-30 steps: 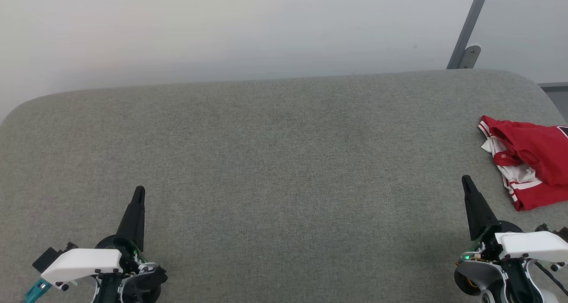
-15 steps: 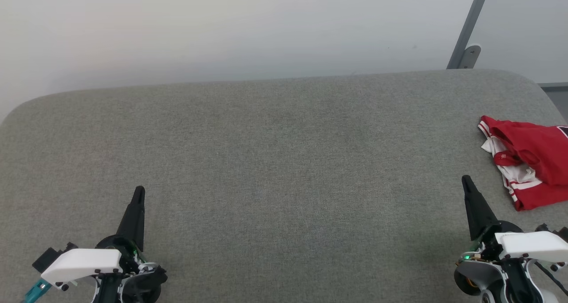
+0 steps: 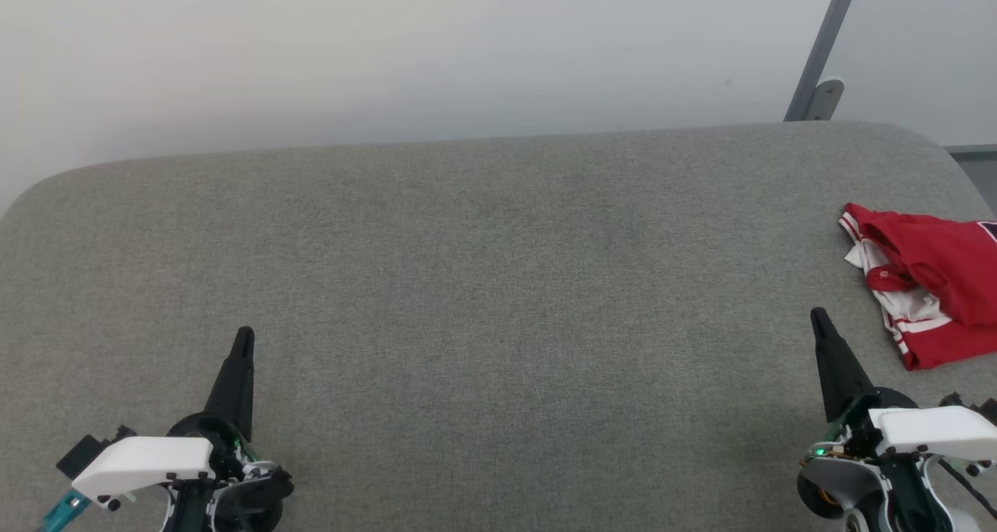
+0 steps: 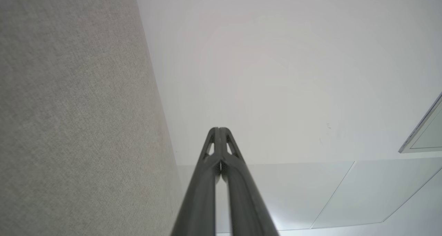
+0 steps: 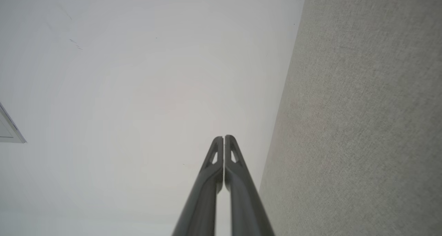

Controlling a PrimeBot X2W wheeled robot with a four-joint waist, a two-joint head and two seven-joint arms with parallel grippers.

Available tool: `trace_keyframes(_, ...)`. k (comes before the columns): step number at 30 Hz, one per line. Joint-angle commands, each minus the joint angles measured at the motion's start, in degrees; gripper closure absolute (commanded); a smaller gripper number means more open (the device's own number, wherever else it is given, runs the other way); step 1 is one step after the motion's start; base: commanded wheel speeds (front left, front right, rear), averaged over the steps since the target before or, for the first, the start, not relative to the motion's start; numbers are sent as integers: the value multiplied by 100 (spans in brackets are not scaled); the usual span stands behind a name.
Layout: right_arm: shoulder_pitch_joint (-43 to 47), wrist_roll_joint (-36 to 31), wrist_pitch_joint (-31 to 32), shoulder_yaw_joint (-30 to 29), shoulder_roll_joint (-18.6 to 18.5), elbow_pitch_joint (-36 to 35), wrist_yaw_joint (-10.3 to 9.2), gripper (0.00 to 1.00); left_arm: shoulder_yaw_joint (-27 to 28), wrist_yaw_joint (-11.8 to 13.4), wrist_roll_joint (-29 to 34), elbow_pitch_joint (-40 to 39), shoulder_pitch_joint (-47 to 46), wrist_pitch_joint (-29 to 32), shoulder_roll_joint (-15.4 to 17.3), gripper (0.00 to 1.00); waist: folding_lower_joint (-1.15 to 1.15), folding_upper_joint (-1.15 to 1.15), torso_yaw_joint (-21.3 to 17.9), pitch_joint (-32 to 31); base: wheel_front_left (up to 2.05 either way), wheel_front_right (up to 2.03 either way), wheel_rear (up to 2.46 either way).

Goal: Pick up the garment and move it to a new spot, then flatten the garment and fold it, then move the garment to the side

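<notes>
Garment (image 3: 931,283) sits exactly where it was a second ago in my head view: a crumpled red heap at the right edge of the grey padded surface (image 3: 498,283), partly cut off by the picture's right side. Nothing else on my screen has shifted either. The visible part of the garment runs lengthwise from far to near, leaning a little rightward at its near end. Red-and-white striped trim lines its left side and a white patch shows in the middle. I cannot tell which way the collar points.

The left gripper (image 3: 244,334) is low on the near left and the right gripper (image 3: 817,314) low on the near right. Each points away from me toward the pale wall (image 3: 389,49), and each reads as a single dark spike. The right one is near the garment's near-left corner but apart from it. A grey metal post (image 3: 826,45) slants up at the far right.

Left wrist view: the two fingers (image 4: 207,180) are pressed together at the tips with nothing between them. The grey surface lies along the left of this view.

Right wrist view: the fingers (image 5: 238,187) likewise meet at the tips, empty. Here the grey surface lies along the right.
</notes>
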Motion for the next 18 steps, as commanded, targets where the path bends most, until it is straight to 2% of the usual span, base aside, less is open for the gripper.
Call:
trace_keyframes(1, -24, 22, 6, -5, 8, -9, -2, 100, 17, -16, 17, 0, -72, 27, -11, 100, 0, 0, 0, 0, 0, 0, 0)
trace_keyframes(18, -24, 22, 5, -3, 8, -9, -2, 100, 21, -16, 21, -1, -73, 32, -14, 100, 0, 0, 0, 0, 0, 0, 0)
